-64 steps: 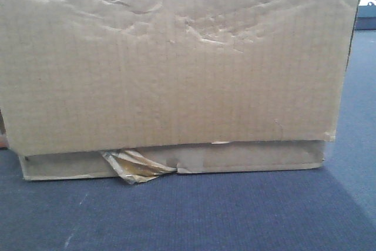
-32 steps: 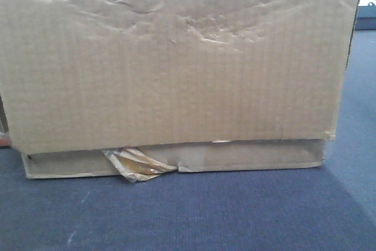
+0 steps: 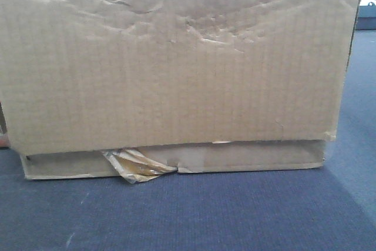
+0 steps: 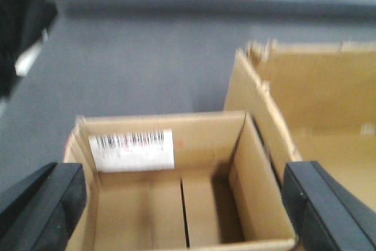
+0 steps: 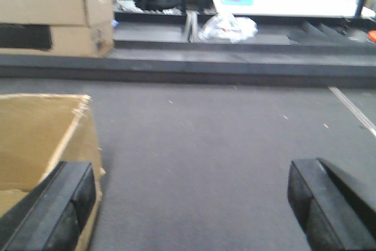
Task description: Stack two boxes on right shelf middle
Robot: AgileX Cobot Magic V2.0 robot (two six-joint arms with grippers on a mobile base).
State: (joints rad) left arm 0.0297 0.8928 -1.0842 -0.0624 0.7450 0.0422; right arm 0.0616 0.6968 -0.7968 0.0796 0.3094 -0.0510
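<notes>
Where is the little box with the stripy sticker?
In the left wrist view, the little box sits open on the grey carpet, low in the middle, right beside the bigger open box on its right.

Soft, even indoor light falls on the creased box (image 3: 176, 63) in the front view, which looks hazy and low in contrast; the carpet (image 3: 188, 216) is lighter at the right. The left wrist view is blurred throughout, the barcode label (image 4: 132, 150) unreadable. The right wrist view is soft, with glare on the far white table (image 5: 288, 5).
</notes>
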